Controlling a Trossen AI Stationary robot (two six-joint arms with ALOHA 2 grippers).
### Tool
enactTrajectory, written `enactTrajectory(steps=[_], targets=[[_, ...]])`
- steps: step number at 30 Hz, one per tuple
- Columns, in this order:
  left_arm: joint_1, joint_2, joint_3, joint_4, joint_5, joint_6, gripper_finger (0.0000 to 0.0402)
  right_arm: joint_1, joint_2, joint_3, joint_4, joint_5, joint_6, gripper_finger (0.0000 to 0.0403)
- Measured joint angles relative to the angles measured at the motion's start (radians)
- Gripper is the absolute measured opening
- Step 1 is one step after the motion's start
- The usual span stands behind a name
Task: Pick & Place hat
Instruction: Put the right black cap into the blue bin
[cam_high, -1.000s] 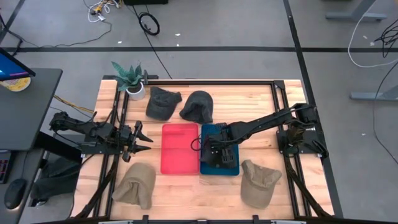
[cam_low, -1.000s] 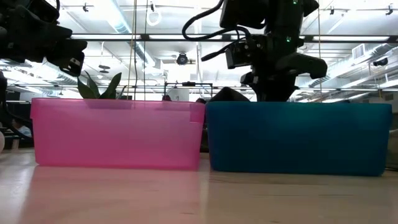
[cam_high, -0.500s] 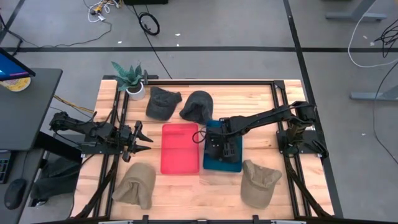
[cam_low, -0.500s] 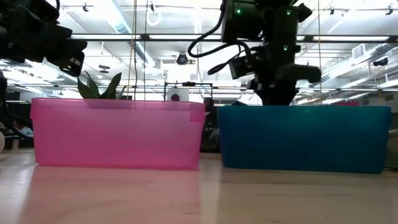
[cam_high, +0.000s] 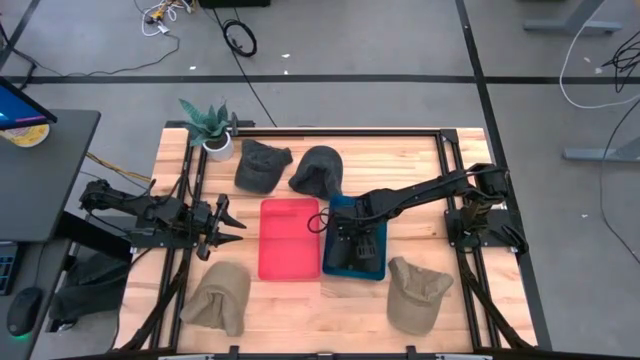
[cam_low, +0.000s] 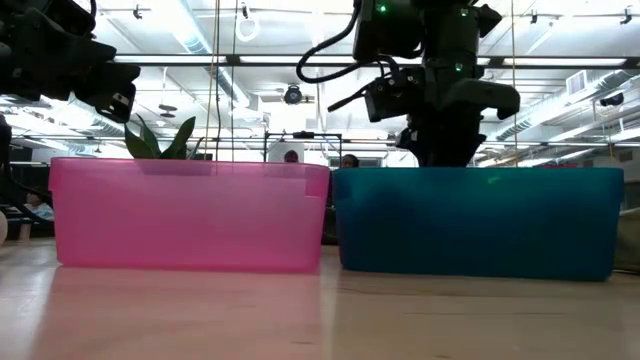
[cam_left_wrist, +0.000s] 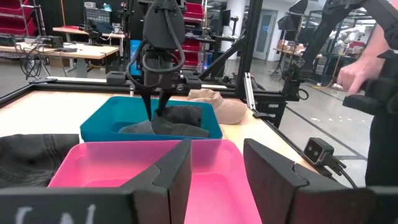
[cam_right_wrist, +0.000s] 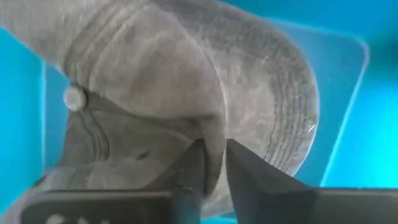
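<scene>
Seen from above, a wooden table (cam_high: 300, 310) is framed by two dark arms. At its middle a pink bin (cam_high: 290, 240) and a blue bin (cam_high: 355, 270) are set side by side. Four more caps are spread round them: two dark ones (cam_high: 262, 165) beyond the bins, two tan ones (cam_high: 217, 297) nearer the front edge. A potted plant (cam_high: 212, 130) is placed at a far corner.

A grey hat (cam_left_wrist: 168, 121) is lying inside the blue bin. The right gripper (cam_right_wrist: 213, 163) is lowered over it, its jaws narrow with a fold of fabric between them; whether the fold is gripped or being freed cannot be told. The left gripper (cam_high: 225, 228) is parked beside the pink bin, jaws apart and empty.

The hat is judged light, soft and floppy, best pinched at the crown or stiffer brim.
</scene>
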Motion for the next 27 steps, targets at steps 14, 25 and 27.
enactTrajectory(steps=[14, 25, 27], targets=[[0.0, 0.0, 0.0, 0.0, 0.0, 0.0, 0.0149, 0.0, -0.111, 0.0, -0.055, 0.0, 0.008, 0.0269], [0.0, 0.0, 0.0, 0.001, 0.0, 0.0, 0.0149, -0.039, -0.218, 0.001, 0.06, 0.056, -0.008, 0.0316], [0.0, 0.0, 0.0, 0.001, 0.0, 0.0, 0.0149, -0.058, -0.221, 0.008, 0.074, 0.062, 0.004, 0.0316]])
